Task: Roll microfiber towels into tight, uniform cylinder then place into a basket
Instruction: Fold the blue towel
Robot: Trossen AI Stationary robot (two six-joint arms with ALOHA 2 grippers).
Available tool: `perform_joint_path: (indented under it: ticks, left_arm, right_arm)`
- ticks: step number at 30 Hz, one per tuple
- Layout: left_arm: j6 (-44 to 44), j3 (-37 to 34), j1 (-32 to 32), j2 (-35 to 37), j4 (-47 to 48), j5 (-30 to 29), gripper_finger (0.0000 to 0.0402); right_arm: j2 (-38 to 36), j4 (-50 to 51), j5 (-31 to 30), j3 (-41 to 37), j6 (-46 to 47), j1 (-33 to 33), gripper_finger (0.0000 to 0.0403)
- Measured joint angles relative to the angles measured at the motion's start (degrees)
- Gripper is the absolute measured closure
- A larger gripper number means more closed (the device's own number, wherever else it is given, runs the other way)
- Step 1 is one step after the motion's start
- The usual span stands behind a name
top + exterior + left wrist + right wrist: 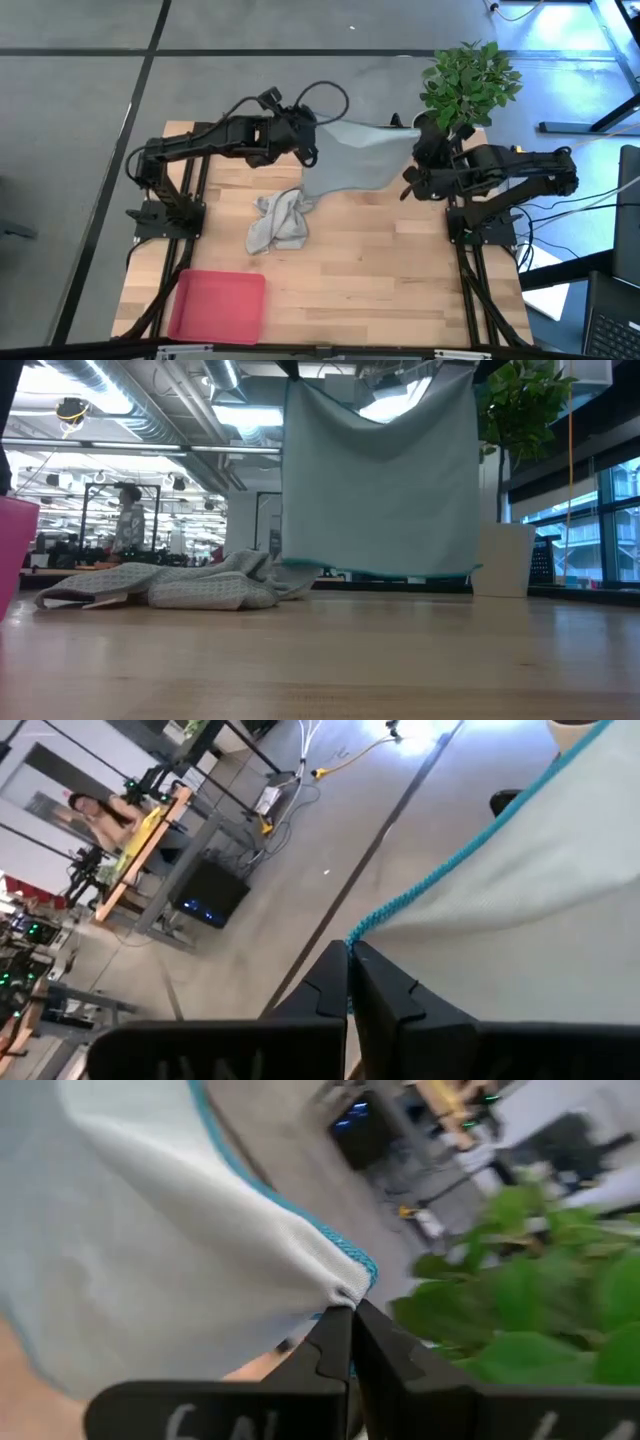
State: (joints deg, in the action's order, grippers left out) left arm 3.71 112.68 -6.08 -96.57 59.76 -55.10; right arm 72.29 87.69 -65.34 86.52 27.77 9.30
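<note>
**Table layout from my station**

I see one towel [352, 160] stretched in the air between the left gripper [306, 152] and the right gripper [413, 180], over the table's [380, 270] far half. The other towel [279, 222] lies crumpled on the table just nearer, toward the left. The basket [217, 306] sits at the near left corner. A potted plant [468, 85] stands behind the right arm.

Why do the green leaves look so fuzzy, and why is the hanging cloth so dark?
Right wrist view: the camera is moving with the gripper, so the plant's leaves smear, while the held blue towel corner moves along and is sharp. Low view: ceiling lights shine behind the towel, leaving its near face shaded.
</note>
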Motion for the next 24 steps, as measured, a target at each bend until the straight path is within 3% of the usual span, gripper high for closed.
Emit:
perform_joint_path:
  ticks: [7,13,19,24]
  left_arm:
    - [5.84,0.00,-3.17,0.00,-4.57,1.27,0.0401]
    - [6.10,0.00,-5.71,0.00,-6.14,10.97,0.0401]
    - [5.07,-1.54,-5.02,-0.20,-3.36,18.27,0.0401]
    - [1.50,-5.10,-3.20,-0.10,0.63,22.41,0.0401]
  right_arm:
    - [-0.09,-2.22,-2.56,0.00,-4.73,-3.36,0.0393]
    - [-0.09,-2.83,-2.11,0.00,-5.56,-5.23,0.0393]
    - [-0.09,-1.14,7.85,-0.21,-2.65,-4.65,0.0393]
    - [-0.25,0.39,13.52,-4.82,1.90,-2.79,0.0393]
